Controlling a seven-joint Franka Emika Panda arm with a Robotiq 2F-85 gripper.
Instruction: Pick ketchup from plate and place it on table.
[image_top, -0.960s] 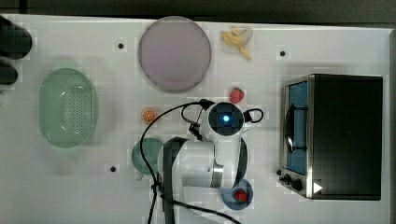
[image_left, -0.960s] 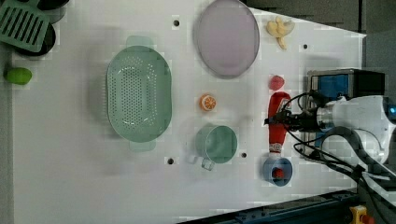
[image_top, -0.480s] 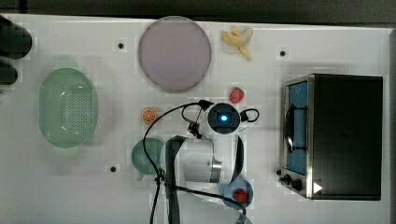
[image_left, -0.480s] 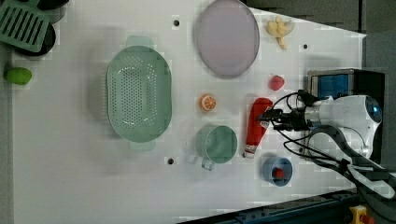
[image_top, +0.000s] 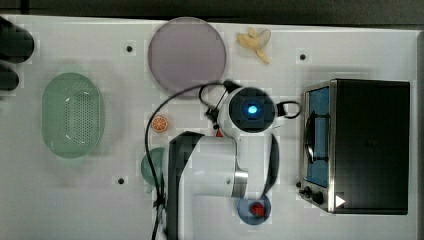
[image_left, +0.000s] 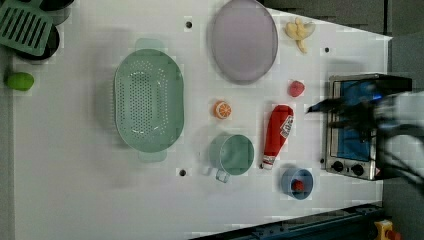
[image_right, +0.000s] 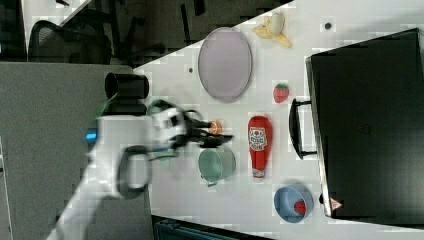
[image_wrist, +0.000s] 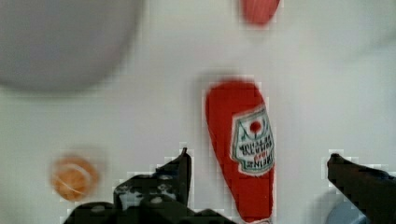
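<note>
The ketchup (image_left: 278, 134) is a red bottle with a white label lying flat on the white table (image_left: 75, 175), between the green mug and the oven. It also lies there in the right view (image_right: 259, 142). The mauve plate (image_left: 243, 40) sits bare at the table's far edge, apart from the bottle. In the wrist view my gripper (image_wrist: 259, 156) is open, its dark fingers (image_wrist: 180, 168) spread wide on either side of the ketchup (image_wrist: 243, 154) and raised off it. In the right view the gripper (image_right: 220, 131) hangs above the table. In the top view my arm covers the bottle.
A green colander (image_left: 148, 100) sits at the left view's left. A green mug (image_left: 232, 154), an orange slice (image_left: 222, 109) and a strawberry (image_left: 296, 88) lie near the bottle. A blue bowl (image_left: 296, 183) and a toaster oven (image_left: 350, 125) stand at the left view's right.
The fingers have spread apart and let go of the ketchup, which now lies free on the table. The gripper has risen and drawn away from the bottle.
</note>
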